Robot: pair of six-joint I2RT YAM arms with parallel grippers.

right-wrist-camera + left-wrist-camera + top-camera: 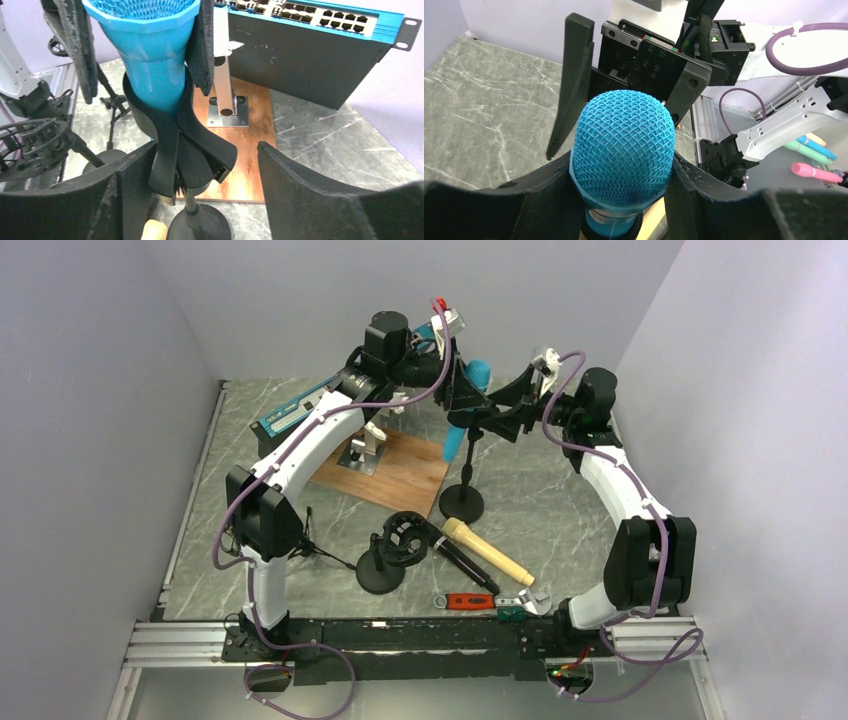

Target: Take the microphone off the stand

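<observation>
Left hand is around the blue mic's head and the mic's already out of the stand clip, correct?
Not quite. The blue microphone sits in the stand clip, not out of it; the right wrist view shows it. The left hand is around its head, as you said.

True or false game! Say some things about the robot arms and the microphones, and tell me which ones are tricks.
1. The blue microphone sits in the black clip. True.
2. The left gripper is closed on the blue microphone's head. True.
3. The right gripper is squeezed shut. False: its jaws stand open on either side of the clip.
4. The gold microphone stands upright. False: it lies flat on the table.
</observation>
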